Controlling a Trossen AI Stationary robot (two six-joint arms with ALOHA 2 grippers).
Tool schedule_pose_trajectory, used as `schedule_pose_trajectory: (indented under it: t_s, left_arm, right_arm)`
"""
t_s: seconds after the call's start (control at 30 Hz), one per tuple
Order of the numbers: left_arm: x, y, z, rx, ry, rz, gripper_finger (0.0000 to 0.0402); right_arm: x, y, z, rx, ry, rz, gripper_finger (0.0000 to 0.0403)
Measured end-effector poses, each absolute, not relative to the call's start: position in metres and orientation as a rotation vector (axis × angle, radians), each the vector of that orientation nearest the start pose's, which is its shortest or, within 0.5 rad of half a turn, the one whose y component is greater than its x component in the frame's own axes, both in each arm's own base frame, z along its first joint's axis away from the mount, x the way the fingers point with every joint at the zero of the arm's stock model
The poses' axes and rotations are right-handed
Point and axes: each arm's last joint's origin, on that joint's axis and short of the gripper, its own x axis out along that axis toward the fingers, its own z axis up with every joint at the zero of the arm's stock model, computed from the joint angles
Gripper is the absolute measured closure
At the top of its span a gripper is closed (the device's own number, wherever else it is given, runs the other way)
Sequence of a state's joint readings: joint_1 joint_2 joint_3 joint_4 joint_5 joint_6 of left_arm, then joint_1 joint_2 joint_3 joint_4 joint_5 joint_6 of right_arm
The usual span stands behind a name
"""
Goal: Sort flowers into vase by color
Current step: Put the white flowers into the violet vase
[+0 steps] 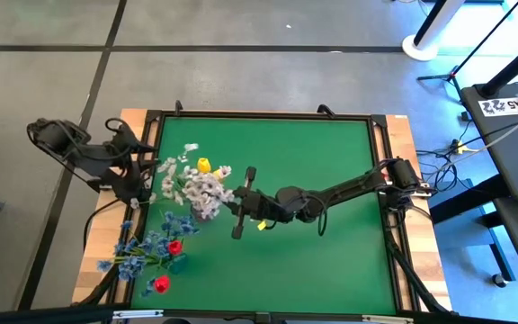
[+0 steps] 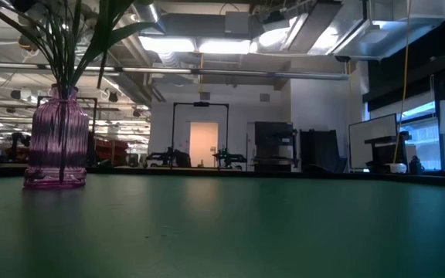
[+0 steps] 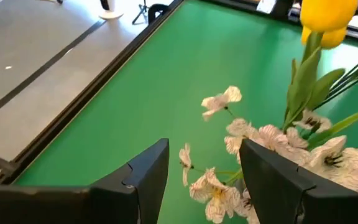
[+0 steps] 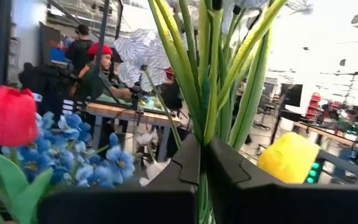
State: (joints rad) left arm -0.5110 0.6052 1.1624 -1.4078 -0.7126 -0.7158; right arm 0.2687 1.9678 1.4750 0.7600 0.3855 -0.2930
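A bunch of white blossoms [image 1: 203, 191] with a yellow tulip [image 1: 204, 165] stands left of the table's middle. Blue blossoms [image 1: 151, 245] with red tulips [image 1: 174, 247] stand near the front left corner. In the low view the stems stick into a ribbed pink glass vase [image 2: 56, 143]. My right gripper [image 1: 234, 205] reaches in from the right to the white bunch and is shut on green stems. A second yellow tulip head [image 4: 288, 158] shows beside it. My left gripper [image 3: 204, 149] is open at the left edge, facing the white blossoms [image 3: 229, 134]. My right gripper pinches green flower stems [image 4: 209, 127] between its two fingers, coming level from the table's right side, across the stems. The stems rise upright above the fingers [image 4: 179, 168]. Which flower they belong to is hidden by the crowded stems and leaves.
The green table top [image 1: 331, 180] lies bare to the right of the bunches and toward the far edge. A dark frame [image 1: 268, 115] runs around it. People and benches [image 4: 95, 62] show in the room beyond the table.
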Motion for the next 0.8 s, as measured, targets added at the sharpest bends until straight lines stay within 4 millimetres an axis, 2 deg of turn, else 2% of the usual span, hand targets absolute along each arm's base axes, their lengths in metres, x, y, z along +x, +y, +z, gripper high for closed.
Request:
schedule_pose_trajectory:
  t_s: [0.33,0.47,0.63,0.8]
  left_arm:
    - [0.038,-0.001,0.356,-0.265,0.685,0.443,0.0209]
    - [0.043,-0.005,0.342,-0.290,0.743,0.449,0.0209]
    - [0.053,-0.012,0.311,-0.281,0.837,0.473,0.0209]
    - [0.068,-0.022,0.273,-0.293,0.914,0.438,0.0209]
  right_arm:
    - [0.441,0.112,0.310,-0.149,-0.310,-0.091,0.0393]
    - [0.442,0.112,0.302,-0.155,-0.324,-0.094,0.0393]
    - [0.447,0.113,0.288,-0.157,-0.316,-0.096,0.0393]
    - [0.450,0.110,0.284,-0.125,-0.298,-0.105,0.0393]
